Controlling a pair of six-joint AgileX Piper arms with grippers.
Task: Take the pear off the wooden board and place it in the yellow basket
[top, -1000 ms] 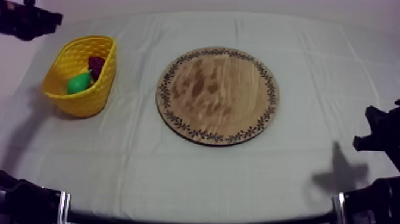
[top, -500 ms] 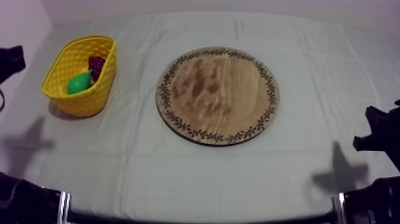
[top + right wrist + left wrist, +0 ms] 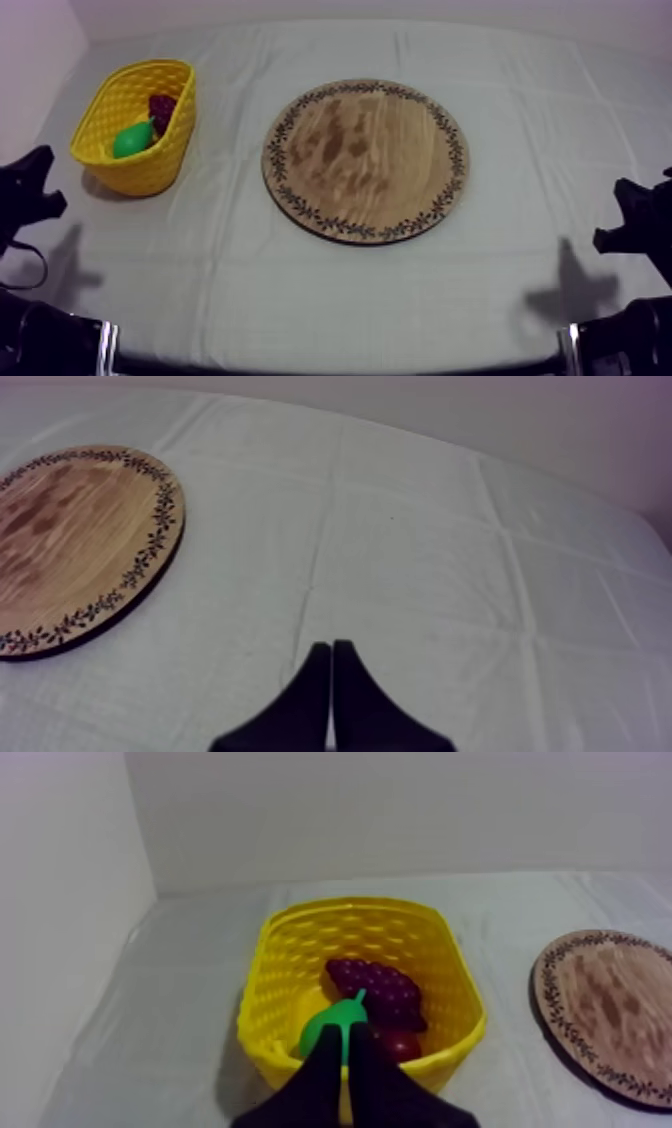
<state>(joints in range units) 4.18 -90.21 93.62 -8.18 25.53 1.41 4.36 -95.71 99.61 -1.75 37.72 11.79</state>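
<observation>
Worktop (image 3: 300, 290) first: a grey-white cloth carrying the round wooden board (image 3: 365, 158), whose face is bare. Well apart from the board stands the yellow basket (image 3: 150, 165). In it lie the bunch of grapes (image 3: 375, 992), the green pear (image 3: 335, 1014) and a small red fruit (image 3: 400, 1045), huddled together. So the pear sits in the basket, not on the board, and we judge the task done. Were we to lift the pear, we expect a light, stiff, smooth toy that is apt to slip. We would grip across its broad belly, not the thin stem. Our left claw (image 3: 343, 1037), near the basket, is pressed together on nothing. Our right claw (image 3: 331, 648), well to the right of the board, is likewise.
</observation>
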